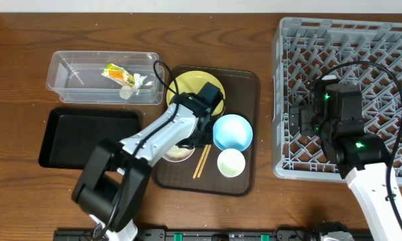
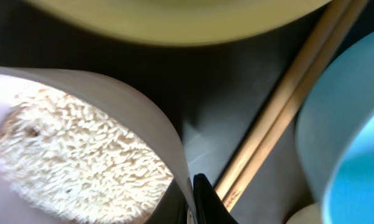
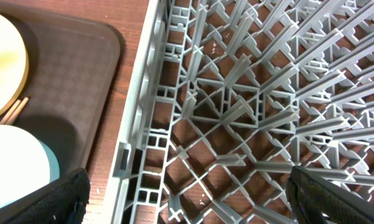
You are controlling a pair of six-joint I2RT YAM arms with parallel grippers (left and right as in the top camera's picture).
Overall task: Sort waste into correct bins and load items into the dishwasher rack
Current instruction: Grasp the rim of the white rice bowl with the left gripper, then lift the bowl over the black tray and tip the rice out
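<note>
A white bowl (image 1: 177, 153) holding rice (image 2: 81, 149) sits on the brown serving tray (image 1: 244, 87). My left gripper (image 1: 191, 139) (image 2: 191, 202) is shut on the bowl's thin right rim, one dark finger (image 2: 209, 200) outside the wall. Wooden chopsticks (image 1: 202, 162) (image 2: 286, 99) lie just right of it, then the light blue bowl (image 1: 232, 132) (image 2: 355, 143). The yellow plate (image 1: 187, 84) (image 2: 174, 18) is behind and the pale cup (image 1: 231, 163) in front. My right gripper (image 1: 301, 120) (image 3: 187, 193) hangs open over the left edge of the grey dishwasher rack (image 1: 361, 40) (image 3: 236, 112), holding nothing.
The clear tub (image 1: 73, 73) at the back left holds a green-and-orange wrapper (image 1: 118, 75) and white scraps. The shallow black tray (image 1: 87, 137) lies in front of it. The rack's upright pegs fill the right side of the table.
</note>
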